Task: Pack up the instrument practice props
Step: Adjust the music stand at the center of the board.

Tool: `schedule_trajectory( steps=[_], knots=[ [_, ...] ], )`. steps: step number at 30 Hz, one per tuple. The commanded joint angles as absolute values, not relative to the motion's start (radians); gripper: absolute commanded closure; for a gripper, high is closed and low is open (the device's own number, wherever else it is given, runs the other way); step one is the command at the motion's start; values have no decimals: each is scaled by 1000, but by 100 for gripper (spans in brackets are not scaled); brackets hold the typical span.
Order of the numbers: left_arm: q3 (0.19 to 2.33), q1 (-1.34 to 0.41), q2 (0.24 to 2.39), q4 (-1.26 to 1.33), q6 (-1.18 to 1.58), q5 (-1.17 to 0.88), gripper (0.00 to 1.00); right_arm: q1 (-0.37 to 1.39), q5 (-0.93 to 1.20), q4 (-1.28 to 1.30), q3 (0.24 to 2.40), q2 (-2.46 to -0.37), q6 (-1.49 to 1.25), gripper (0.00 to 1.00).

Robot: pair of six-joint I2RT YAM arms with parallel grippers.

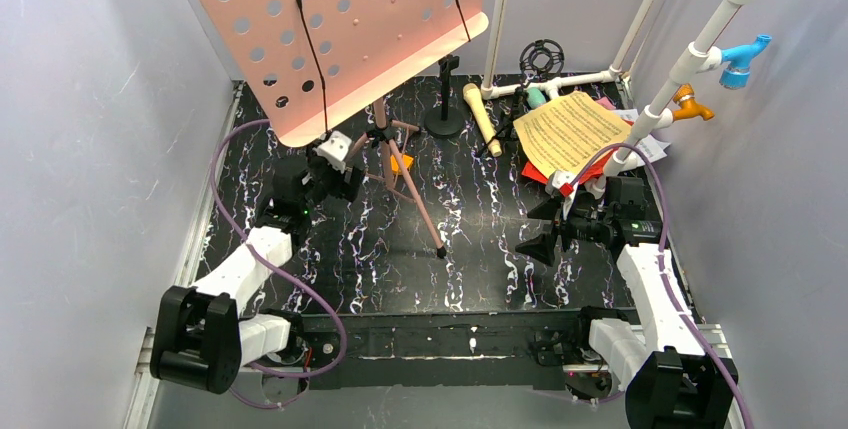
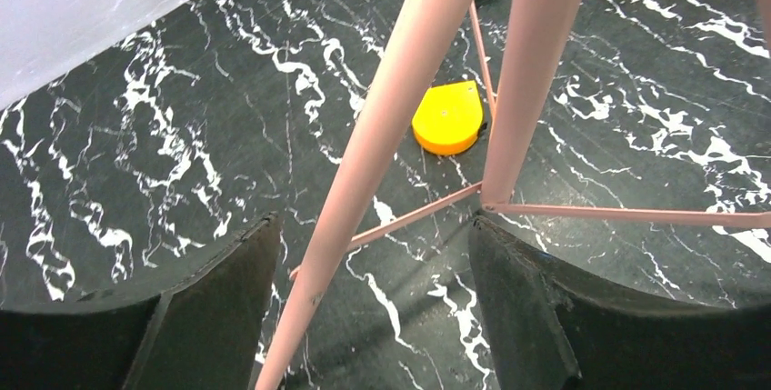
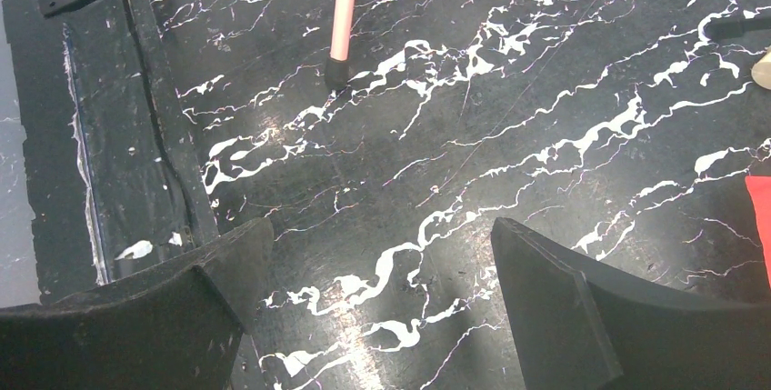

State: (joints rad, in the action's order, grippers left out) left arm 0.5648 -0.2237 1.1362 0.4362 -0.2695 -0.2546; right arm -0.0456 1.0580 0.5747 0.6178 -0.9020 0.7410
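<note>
Bare tabletop (image 1: 480,249) lies open at near-centre. Pink tripod legs (image 1: 410,184) splay across the left-centre, with the tilted music board (image 1: 340,29) overhanging them. The sheet pile (image 1: 570,129) and pipe frame (image 1: 720,21) crowd the far right.

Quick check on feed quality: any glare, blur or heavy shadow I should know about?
Top external: evenly lit and sharp; the tripod legs throw faint shadows on the table. Left wrist: orange disc crisp, the legs slightly soft near the lens. Right wrist: a pale sheen on the table mid-frame, otherwise clear.
</note>
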Motion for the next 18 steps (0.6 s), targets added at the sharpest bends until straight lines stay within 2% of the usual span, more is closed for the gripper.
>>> schedule_trajectory(
  steps=[1, 5, 9, 12, 15, 18],
  knots=[
    [617, -216, 1171, 526, -277, -363, 29, -45, 1074, 568, 629, -893, 761, 0],
    [615, -213, 1194, 541, -295, -369, 39, -46, 1074, 568, 629, -893, 761, 0],
    [620, -213, 1206, 540, -320, -383, 68, -46, 1072, 567, 630, -897, 761, 0],
    [621, -213, 1216, 541, -337, -391, 72, -47, 1068, 566, 629, -903, 762, 0],
    [617, -213, 1220, 540, -353, -445, 100, -47, 1063, 566, 630, -907, 761, 0],
    [604, -213, 1207, 540, -349, -528, 100, -49, 1062, 567, 629, -908, 762, 0]
  ],
)
